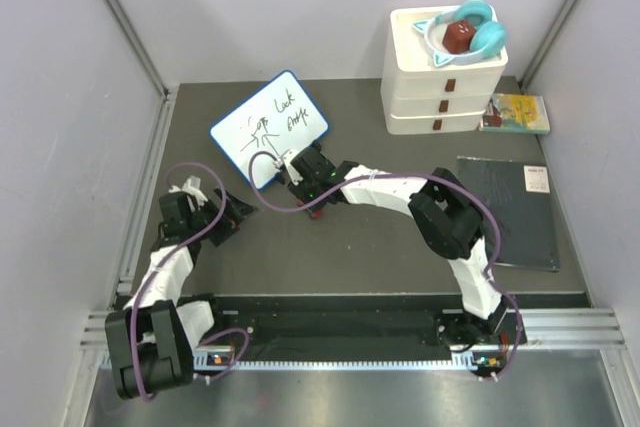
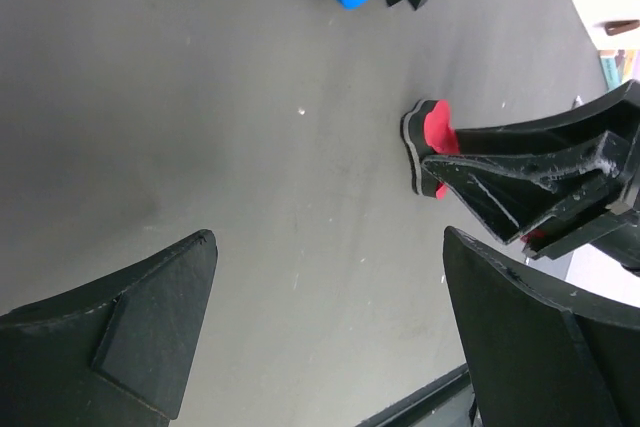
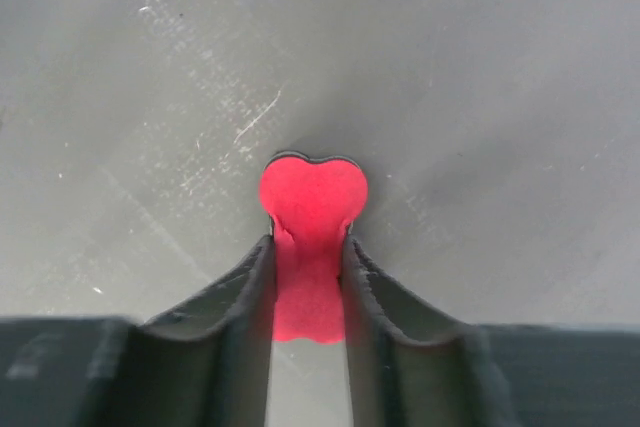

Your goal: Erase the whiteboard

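I see the whiteboard [image 1: 270, 127] standing on the desk [image 1: 380, 237] towards the far left, turned at an angle, with black handwriting on it. My right gripper [image 3: 308, 247] has its fingers [image 3: 245, 287] clamped on a red bone-shaped eraser [image 3: 312, 197], low at the desk just beside the board's near corner and apart from it. I cannot tell whether the eraser touches the desk. My left gripper [image 2: 328, 237] is near the left edge, fingers spread wide and holding nothing.
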